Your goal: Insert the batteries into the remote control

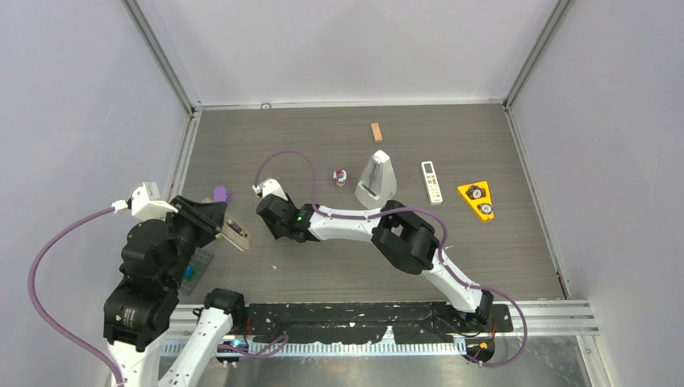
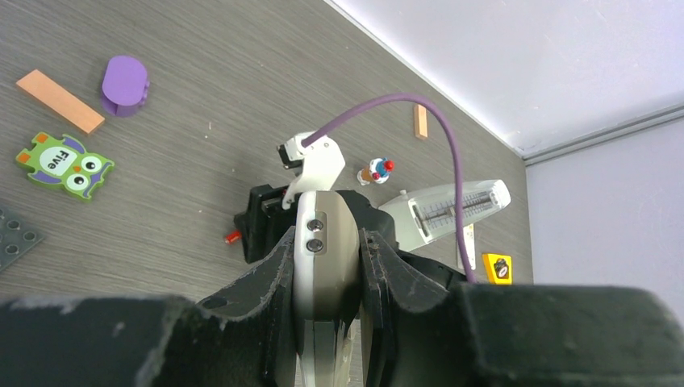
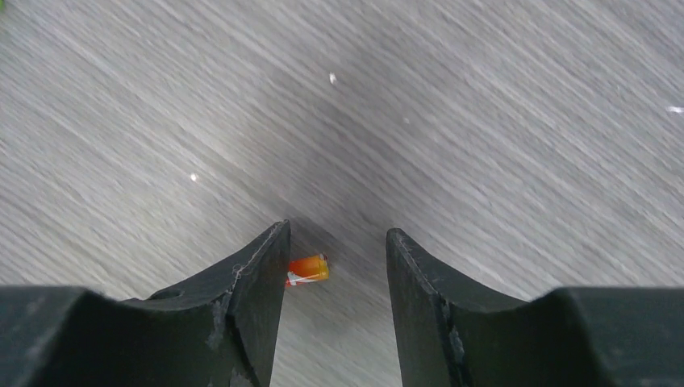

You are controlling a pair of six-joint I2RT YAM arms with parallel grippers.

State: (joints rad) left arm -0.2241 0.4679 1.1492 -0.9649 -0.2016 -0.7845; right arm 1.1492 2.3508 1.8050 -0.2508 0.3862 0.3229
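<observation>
Starting at your left: the left gripper (image 2: 327,242) is clamped on the remote control (image 2: 324,270), holding it by its front and back faces above the table with the grey-brown side and two small screws facing the wrist camera. The hold is narrow, so in my judgement any push on the remote's free end can pivot it or slide it through the jaws. If that happens, the battery slot may no longer sit where you expect it.

Moving right, the right gripper (image 3: 339,231) sits low over the table (image 3: 500,121), just beside the held remote, with its jaws apart and nothing in them. One battery (image 3: 307,269) lies on the table between them. It is off-centre, touching or nearly touching the finger (image 3: 258,278) on the left of that wrist view, and partly hidden behind it.

The main risk is here. If you close from this offset, one finger may meet the battery first and roll it out of the gap, or pinch only its end and flick it away. The two arms are also close together, so a careless lift could knock the remote.
</observation>
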